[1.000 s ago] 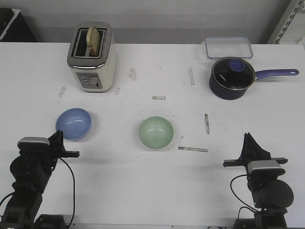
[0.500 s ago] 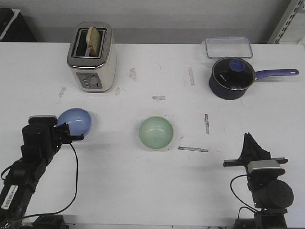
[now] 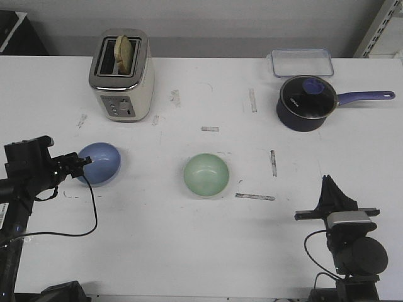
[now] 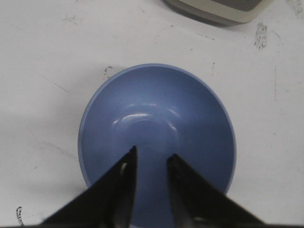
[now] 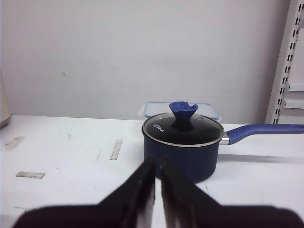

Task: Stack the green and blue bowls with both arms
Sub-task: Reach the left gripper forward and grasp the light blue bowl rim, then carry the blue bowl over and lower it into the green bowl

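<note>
The periwinkle blue bowl (image 3: 101,163) sits on the white table at the left, in front of the toaster. The mint green bowl (image 3: 206,174) sits near the table's middle. My left gripper (image 3: 82,164) hangs over the blue bowl's left rim. In the left wrist view the left gripper (image 4: 152,154) has its jaws a little apart and empty over the blue bowl's (image 4: 156,118) inside. My right gripper (image 3: 328,184) rests at the front right, far from both bowls. In the right wrist view the right gripper (image 5: 157,160) is shut and empty, pointing toward the saucepan.
A cream toaster (image 3: 121,76) with bread stands at the back left. A dark navy saucepan (image 3: 306,104) with a glass lid and a clear lidded box (image 3: 302,62) are at the back right. Tape marks (image 3: 255,197) dot the table.
My left arm has come lower and swung forward over the blue bowl, its jaws now parted. The right arm and both bowls have not moved.
</note>
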{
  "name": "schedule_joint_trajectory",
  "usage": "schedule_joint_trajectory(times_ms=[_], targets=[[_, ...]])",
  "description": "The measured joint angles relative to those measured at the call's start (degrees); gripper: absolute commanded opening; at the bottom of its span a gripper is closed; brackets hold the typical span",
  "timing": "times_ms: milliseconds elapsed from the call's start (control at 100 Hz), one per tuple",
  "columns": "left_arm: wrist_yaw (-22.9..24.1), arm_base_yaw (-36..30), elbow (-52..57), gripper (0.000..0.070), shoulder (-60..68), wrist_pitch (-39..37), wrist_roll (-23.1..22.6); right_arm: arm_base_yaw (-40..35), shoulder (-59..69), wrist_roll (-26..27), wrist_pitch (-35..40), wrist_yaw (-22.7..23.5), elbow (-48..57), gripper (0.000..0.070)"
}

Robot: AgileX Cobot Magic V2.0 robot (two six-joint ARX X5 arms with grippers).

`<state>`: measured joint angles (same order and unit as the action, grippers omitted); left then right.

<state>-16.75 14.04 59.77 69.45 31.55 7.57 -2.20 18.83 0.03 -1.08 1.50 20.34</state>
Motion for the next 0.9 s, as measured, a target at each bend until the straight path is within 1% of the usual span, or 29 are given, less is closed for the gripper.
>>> schedule_joint_trajectory(times_ms=[60, 90, 110, 270, 600, 630, 650, 720, 810, 860, 900], targets=[[-0.28, 1.73, 0.96, 0.0535, 1.57, 0.11, 0.52, 0.0, 0.0, 0.0, 0.0, 0.0, 0.0, 0.0013], [-0.33, 2.51, 1.44, 0.0569, 2.45, 0.09, 0.59, 0.0, 0.0, 0.0, 0.0, 0.0, 0.0, 0.0013], [-0.33, 3.02, 1.7, 0.0579, 3.06, -0.02, 0.7, 0.0, 0.0, 0.0, 0.0, -0.02, 0.0, 0.0013], [-0.33, 5.25, 2.1, 0.0572, 6.64, -1.42, 0.46, 0.0, 0.0, 0.0, 0.0, 0.0, 0.0, 0.0013], [-0.37, 5.2, 2.1, 0.0563, 15.56, -1.09, -0.81, 0.0, 0.0, 0.0, 0.0, 0.0, 0.0, 0.0013], [-0.37, 5.16, 2.1, 0.055, 16.11, -1.07, -0.81, 0.0, 0.0, 0.0, 0.0, 0.0, 0.0, 0.0013], [-0.35, 5.14, 2.1, 0.0529, 16.48, -1.07, -0.81, 0.0, 0.0, 0.0, 0.0, 0.0, 0.0, 0.0013], [-0.37, 4.96, 2.1, 0.0402, 17.35, -1.07, -0.83, 0.0, 0.0, 0.0, 0.0, 0.0, 0.0, 0.0013], [-0.37, 4.79, 2.1, 0.0278, 18.27, -1.03, -0.83, 0.0, 0.0, 0.0, 0.0, 0.0, 0.0, 0.0013], [-0.37, 4.63, 2.1, 0.0235, 18.62, -0.94, -0.83, 0.0, 0.0, 0.0, 0.0, -0.02, 0.0, 0.0013], [-0.37, 4.55, 2.1, 0.0228, 18.8, -0.83, -0.83, 0.0, 0.0, 0.0, 0.0, 0.0, 0.0, 0.0013]])
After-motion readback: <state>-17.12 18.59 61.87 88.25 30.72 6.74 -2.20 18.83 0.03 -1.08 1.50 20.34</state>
